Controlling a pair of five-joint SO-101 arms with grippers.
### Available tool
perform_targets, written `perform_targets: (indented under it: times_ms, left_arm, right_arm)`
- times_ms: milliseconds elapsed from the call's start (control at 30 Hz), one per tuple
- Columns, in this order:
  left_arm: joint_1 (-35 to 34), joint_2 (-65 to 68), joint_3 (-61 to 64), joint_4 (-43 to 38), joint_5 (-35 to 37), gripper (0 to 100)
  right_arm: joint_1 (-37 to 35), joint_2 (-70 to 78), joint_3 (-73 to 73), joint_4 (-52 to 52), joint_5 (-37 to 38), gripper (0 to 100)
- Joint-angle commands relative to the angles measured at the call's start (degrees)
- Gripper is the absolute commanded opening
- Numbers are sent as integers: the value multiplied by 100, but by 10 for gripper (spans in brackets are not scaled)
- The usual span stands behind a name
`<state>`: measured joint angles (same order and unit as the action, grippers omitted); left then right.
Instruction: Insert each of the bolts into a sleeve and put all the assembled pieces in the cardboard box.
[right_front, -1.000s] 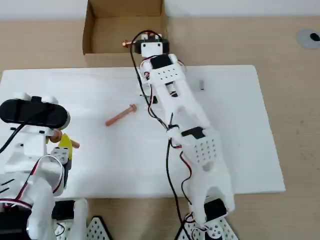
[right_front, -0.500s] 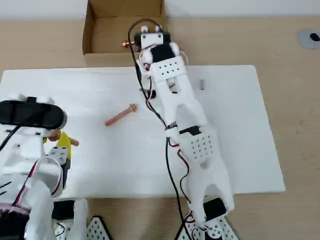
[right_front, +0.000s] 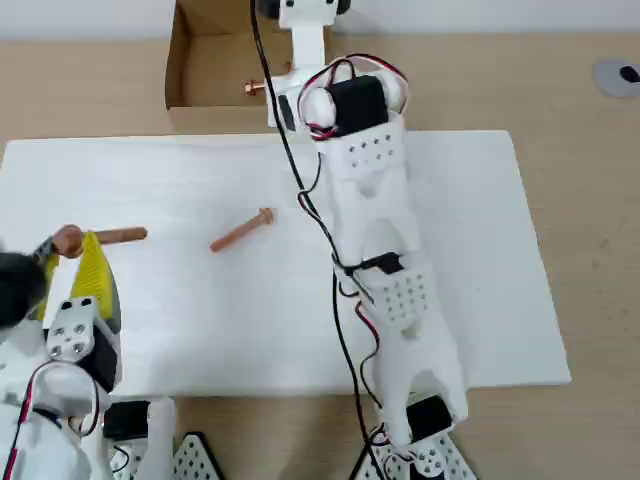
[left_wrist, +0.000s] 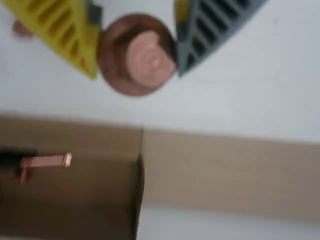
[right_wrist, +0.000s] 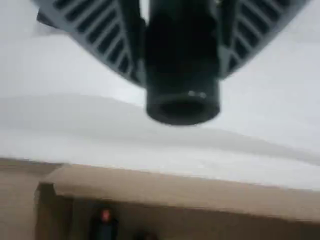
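Left gripper (left_wrist: 136, 67) clamps a bolt (left_wrist: 144, 56) near the table's (right_front: 200, 310) left edge, with bare surface alongside. Right gripper (right_wrist: 182, 47) grasps a sleeve (right_wrist: 182, 95) by the cardboard box (right_front: 178, 62).

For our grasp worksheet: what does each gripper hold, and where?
Left gripper: copper bolt, at its head end. Right gripper: black sleeve, round its body, open end free.

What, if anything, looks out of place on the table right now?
Nothing looks spilled or damaged. The loose bolt lies slanted on the white board, not yet in a sleeve. The left gripper is shut on a second bolt, and the right gripper is shut on a black sleeve.
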<state>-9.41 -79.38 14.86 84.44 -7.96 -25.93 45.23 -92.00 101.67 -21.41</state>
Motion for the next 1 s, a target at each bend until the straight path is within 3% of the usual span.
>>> perform_targets:
  times_ms: [0,200,333,533,733,967]
  left_arm:
    - [-79,-136,18,-580,264,9]
    - [-79,-338,598,-1749,844,9]
    - [-70,-338,1029,-2391,1178,9]
    - [-35,-330,1556,-3288,1451,9]
    - [-9,-321,1626,-3648,1793,14]
    - [1389,-321,1609,-3692,1591,44]
  right_arm:
    - [-242,-1490,-347,79,70,10]
    - [-822,-3187,-295,79,88,9]
    - [-971,-3978,488,88,88,9]
    - [-980,-5534,3125,79,26,9]
    - [-989,-6985,5851,-18,-308,9]
    - [-989,-8497,8725,-985,-246,9]
